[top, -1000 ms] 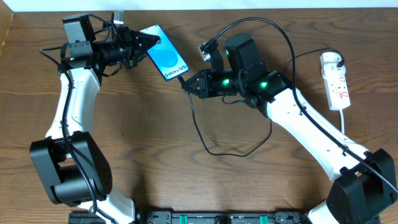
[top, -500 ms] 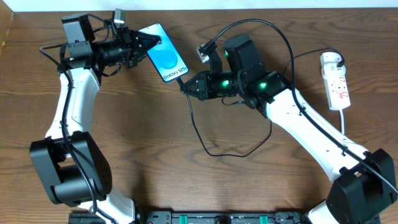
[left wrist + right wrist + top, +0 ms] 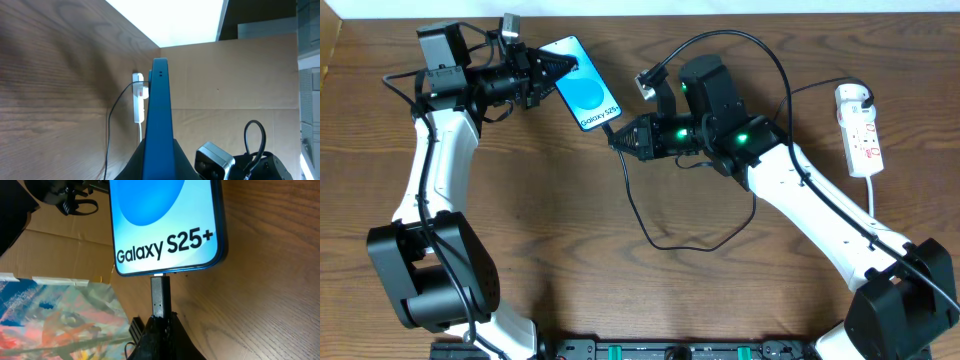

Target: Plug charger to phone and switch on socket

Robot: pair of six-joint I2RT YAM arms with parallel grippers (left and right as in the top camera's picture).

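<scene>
Left gripper (image 3: 548,72) was clamped on the far end of the phone (image 3: 586,92), holding it at about 11 o'clock well above the desk (image 3: 540,250). Right gripper (image 3: 618,140) pinched the charger (image 3: 159,297) by its connector, whose tip touched the port on the phone's 6 o'clock edge — whether it was fully seated could not be told. The black cable looped back to the socket (image 3: 861,130) at 2 o'clock, where its white plug seemed already inserted. Judged left to do: finishing the insertion, then pressing the switch — its position was unreadable. The screen read "Galaxy S25+".
</scene>
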